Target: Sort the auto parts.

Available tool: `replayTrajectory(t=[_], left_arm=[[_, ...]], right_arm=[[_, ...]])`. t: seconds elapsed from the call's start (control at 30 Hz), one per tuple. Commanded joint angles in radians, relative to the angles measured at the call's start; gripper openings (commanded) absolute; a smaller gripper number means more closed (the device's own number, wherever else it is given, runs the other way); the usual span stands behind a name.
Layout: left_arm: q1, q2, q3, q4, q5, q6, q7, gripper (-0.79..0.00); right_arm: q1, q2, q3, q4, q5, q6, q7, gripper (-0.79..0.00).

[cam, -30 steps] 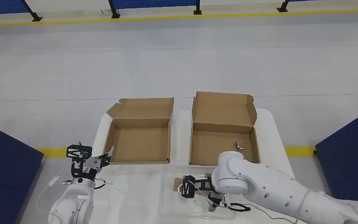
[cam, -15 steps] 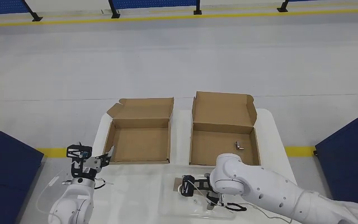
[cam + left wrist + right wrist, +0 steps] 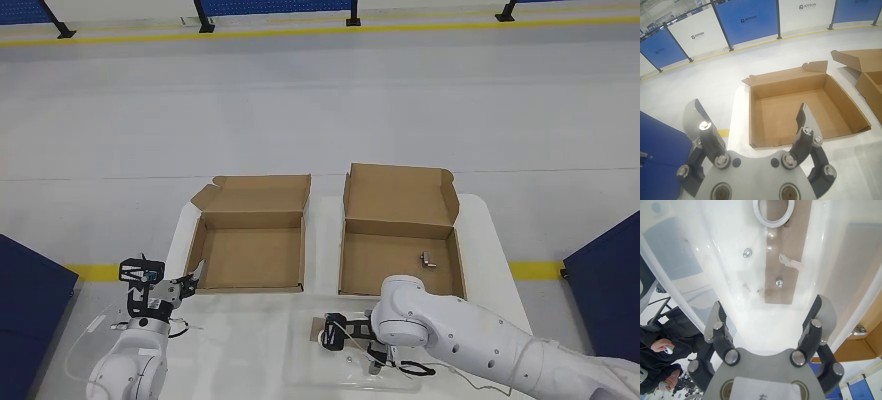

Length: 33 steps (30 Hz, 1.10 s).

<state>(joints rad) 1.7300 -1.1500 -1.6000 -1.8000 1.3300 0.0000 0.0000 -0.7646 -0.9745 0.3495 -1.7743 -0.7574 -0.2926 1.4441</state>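
Right wrist view: two apparent bolts (image 3: 747,252) (image 3: 779,283), one ring (image 3: 773,224).

The left open cardboard box (image 3: 250,258) and right open cardboard box (image 3: 395,262) are plain tan-brown, and the rounded tabletop (image 3: 250,330) is glossy white. The shallow plastic tray (image 3: 730,256) is clear; one small metal bolt (image 3: 747,253), a second metal bolt (image 3: 779,283) and the flat metal ring (image 3: 772,224) are bright silver, the flat cardboard strip (image 3: 783,237) dull brown, the ragged translucent scrap (image 3: 791,264) pale pink. The left gripper (image 3: 749,108) and right gripper (image 3: 768,308) are silver with black ribbed pads.
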Motion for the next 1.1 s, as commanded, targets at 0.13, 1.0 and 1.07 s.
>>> replayTrajectory(t=[0.13,1.0,1.07], left_arm=[[0.0,0.0,0.0,0.0,0.0,0.0,0.0,0.0],[0.0,0.0,0.0,0.0,0.0,0.0,0.0,0.0],[0.0,0.0,0.0,0.0,0.0,0.0,0.0,0.0]], right_arm=[[-0.018,-0.013,-0.015,0.033,-0.055,0.007,-0.04,0.0],[-0.03,-0.075,-0.005,0.145,-0.1,0.048,-0.061,-0.499],[-0.031,-0.078,-0.004,0.15,-0.103,0.047,-0.058,-0.508]])
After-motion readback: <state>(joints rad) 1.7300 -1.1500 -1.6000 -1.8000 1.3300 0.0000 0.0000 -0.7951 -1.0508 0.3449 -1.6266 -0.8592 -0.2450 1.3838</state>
